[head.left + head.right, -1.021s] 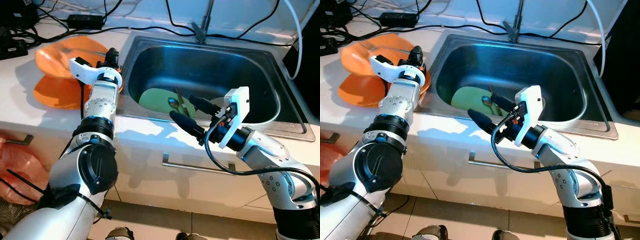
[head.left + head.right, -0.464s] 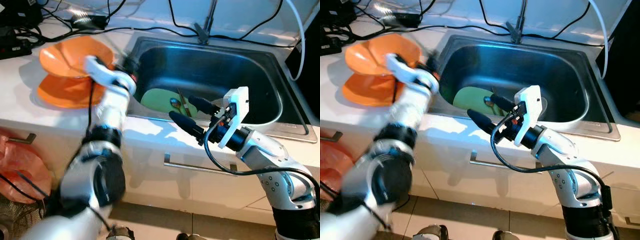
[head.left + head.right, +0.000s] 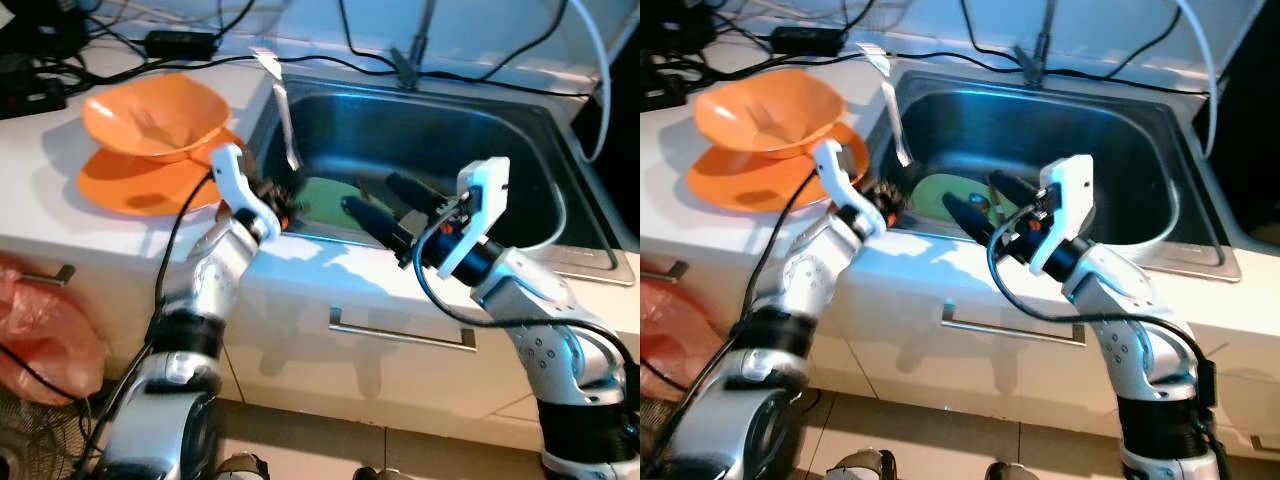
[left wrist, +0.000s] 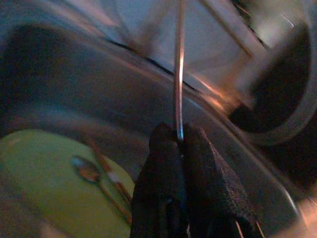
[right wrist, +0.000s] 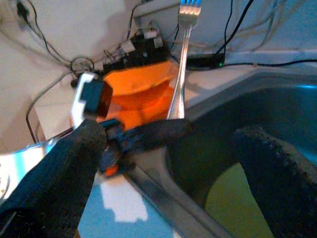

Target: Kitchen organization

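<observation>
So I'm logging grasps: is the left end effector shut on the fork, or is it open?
Shut on it. The left end effector pinches the fork by its handle, tines pointing up over the sink edge.
</observation>
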Controlling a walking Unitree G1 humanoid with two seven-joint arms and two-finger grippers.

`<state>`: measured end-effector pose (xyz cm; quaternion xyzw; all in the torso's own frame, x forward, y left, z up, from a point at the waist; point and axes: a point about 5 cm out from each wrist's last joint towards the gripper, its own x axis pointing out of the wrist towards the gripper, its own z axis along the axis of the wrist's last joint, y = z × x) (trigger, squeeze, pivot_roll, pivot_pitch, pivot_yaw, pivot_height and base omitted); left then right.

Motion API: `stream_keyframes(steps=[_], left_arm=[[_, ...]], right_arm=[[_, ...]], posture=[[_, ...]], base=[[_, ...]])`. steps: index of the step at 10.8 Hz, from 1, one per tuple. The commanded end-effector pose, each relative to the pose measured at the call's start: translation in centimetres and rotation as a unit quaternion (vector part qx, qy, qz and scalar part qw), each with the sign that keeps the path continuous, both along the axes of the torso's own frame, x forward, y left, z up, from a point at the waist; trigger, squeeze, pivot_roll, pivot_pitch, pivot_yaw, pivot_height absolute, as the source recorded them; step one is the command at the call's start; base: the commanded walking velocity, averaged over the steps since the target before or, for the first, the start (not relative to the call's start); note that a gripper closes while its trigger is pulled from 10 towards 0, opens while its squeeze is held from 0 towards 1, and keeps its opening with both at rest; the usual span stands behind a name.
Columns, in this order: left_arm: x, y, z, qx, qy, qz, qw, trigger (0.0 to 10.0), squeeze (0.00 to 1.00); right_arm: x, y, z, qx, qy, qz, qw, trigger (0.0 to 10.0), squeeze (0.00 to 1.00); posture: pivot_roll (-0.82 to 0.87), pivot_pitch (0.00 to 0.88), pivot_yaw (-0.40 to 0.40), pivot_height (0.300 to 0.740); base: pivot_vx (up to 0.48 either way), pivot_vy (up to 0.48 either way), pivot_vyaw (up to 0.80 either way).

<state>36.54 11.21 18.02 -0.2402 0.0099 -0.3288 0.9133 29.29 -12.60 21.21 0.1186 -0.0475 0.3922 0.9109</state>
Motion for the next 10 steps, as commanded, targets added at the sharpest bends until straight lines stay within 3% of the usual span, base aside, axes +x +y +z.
stream_keyframes(steps=[1,3,5,6,7,9,10], left_arm=[[-1.3,-0.8,0.6,0.028,-0.027,-0.07,0.997,0.0,0.0],[-3.8,-0.3,0.4,0.067,-0.038,-0.149,0.986,0.0,0.0],[-5.1,-0.7,0.7,0.082,-0.047,-0.195,0.976,0.0,0.0],[-6.2,-1.1,0.9,0.089,-0.047,-0.23,0.968,0.0,0.0],[-6.5,-1.1,0.9,0.094,-0.046,-0.237,0.966,0.0,0.0],[-6.6,-1.3,0.9,0.094,-0.046,-0.241,0.965,0.0,0.0],[-6.7,-1.3,1.0,0.095,-0.045,-0.242,0.965,0.0,0.0]], right_arm=[[0.4,-0.5,0.6,0.021,-0.005,-0.014,1.0,10.0,0.0],[1.3,-0.3,1.2,0.064,0.005,-0.019,0.998,10.0,0.0],[1.9,0.1,1.1,0.091,0.02,-0.005,0.996,10.0,0.0],[3.0,0.3,0.8,0.157,0.064,0.014,0.985,10.0,0.0],[3.6,0.4,0.8,0.2,0.085,0.027,0.976,10.0,0.0],[3.9,0.7,0.8,0.217,0.091,0.042,0.971,9.4,0.0],[3.9,0.9,0.9,0.223,0.091,0.051,0.969,0.0,0.0]], posture=[[0.04,0.09,-0.023,0.74],[0.05,0.087,-0.023,0.74],[0.06,0.084,-0.024,0.74],[0.08,0.076,-0.028,0.74],[0.08,0.075,-0.027,0.74],[0.08,0.073,-0.026,0.74],[0.08,0.073,-0.026,0.74]], base=[[0.0,0.0,0.0],[0.0,0.0,0.0],[0.0,0.0,0.0],[0.0,0.0,0.0],[0.0,0.0,0.0],[0.0,0.0,0.0],[0.0,0.0,0.0]])
